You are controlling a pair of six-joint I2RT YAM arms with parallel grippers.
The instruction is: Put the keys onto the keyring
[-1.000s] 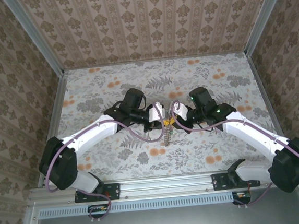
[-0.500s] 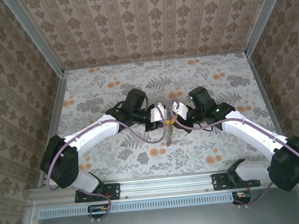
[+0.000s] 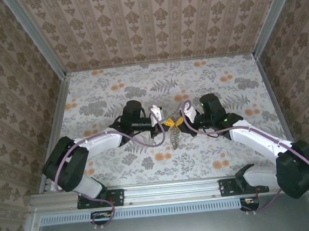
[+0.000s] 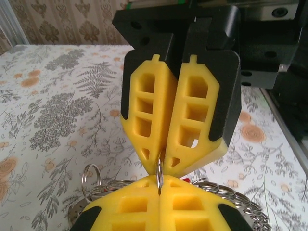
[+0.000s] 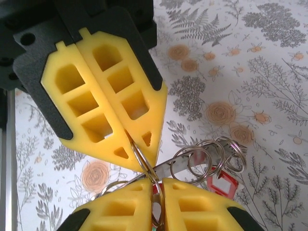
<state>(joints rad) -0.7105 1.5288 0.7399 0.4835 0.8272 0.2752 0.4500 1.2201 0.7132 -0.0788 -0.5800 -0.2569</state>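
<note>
A thin metal split ring, the keyring [image 4: 159, 174], stands edge-on between two pairs of yellow fingers. My left gripper [image 4: 160, 190] is shut on its lower part. My right gripper [image 4: 160, 163] is slightly open around its upper part from the opposite side. In the right wrist view the right gripper [image 5: 161, 186] has the keyring [image 5: 140, 155] in a narrow gap, with the left gripper [image 5: 140, 164] above. A bunch of small rings [image 5: 211, 154] with a red-tagged key [image 5: 222, 185] hangs beside them. From above, both grippers [image 3: 172, 123] meet tip to tip over the table, the bunch [image 3: 174, 138] dangling below.
The floral table [image 3: 114, 86] is walled by patterned panels on three sides. Metal rails [image 3: 56, 110] run along the left and right edges. More loose rings [image 4: 90, 177] curl beside my left fingers.
The left arm has sunk lower and drawn back to the left, its wrist now flatter. The right jaws have eased apart slightly. The grippers still meet at the same spot.
</note>
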